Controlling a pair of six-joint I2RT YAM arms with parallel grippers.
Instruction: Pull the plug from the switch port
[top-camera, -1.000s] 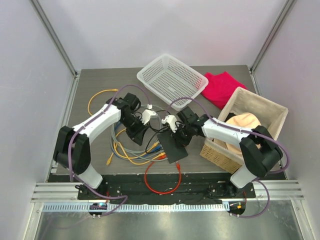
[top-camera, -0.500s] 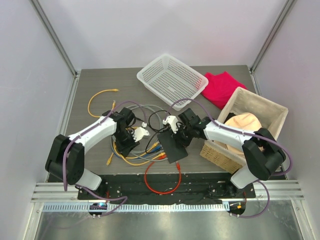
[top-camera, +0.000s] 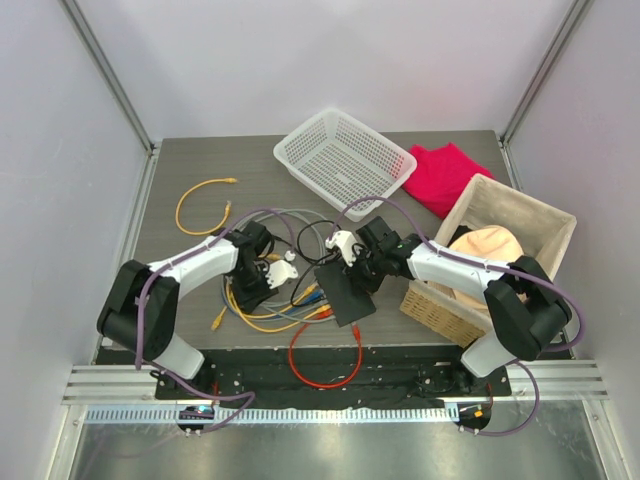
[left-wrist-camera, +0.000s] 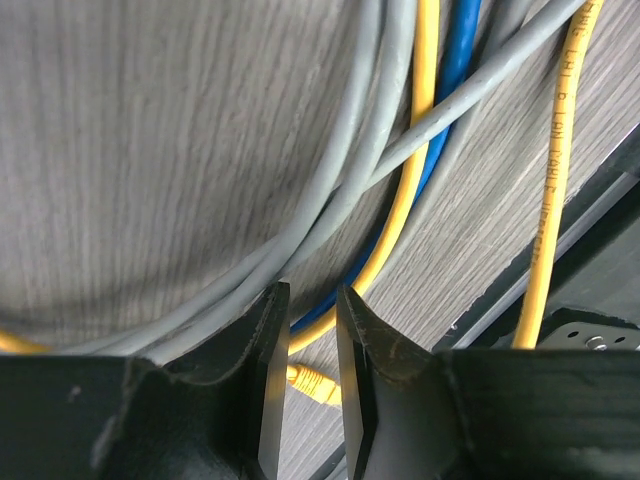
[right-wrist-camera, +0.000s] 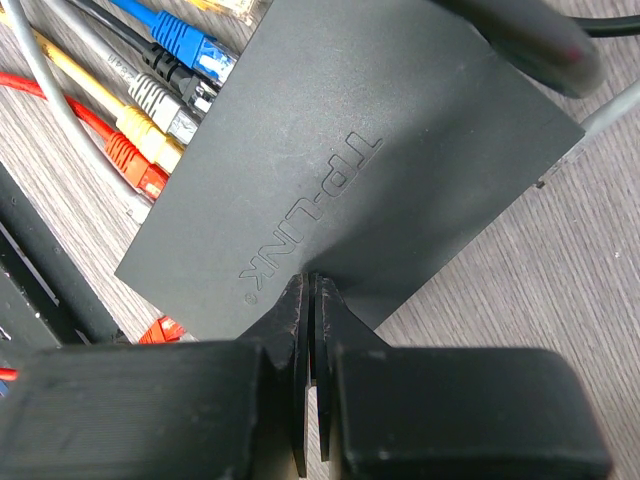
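Switch (top-camera: 345, 292): near table centre, 6 o'clock of the white basket (top-camera: 292, 152).
Plugs (right-wrist-camera: 160, 100): blue, grey, yellow and red all seated on the switch's 8 o'clock edge; none out.
Right gripper (right-wrist-camera: 310, 285): fingers closed together, tips pressing on the switch lid, gripping nothing.
Left gripper (left-wrist-camera: 310, 300): 9 o'clock of the switch, over the cable tangle. Narrow gap, yellow cable (left-wrist-camera: 400, 210) behind it; can't tell if it's pinched.
Progress: switch looks braced; the whole pull is not yet done.

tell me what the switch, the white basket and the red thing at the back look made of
Switch: probably moulded plastic, matte black; the flat, dull top has TP-LINK lettering moulded into it.
Basket: looks like white plastic, lightly glossy; the walls and floor are an open moulded mesh.
Red cloth: fabric, soft and unshiny; it lies folded with creases. The fibre cannot be told.
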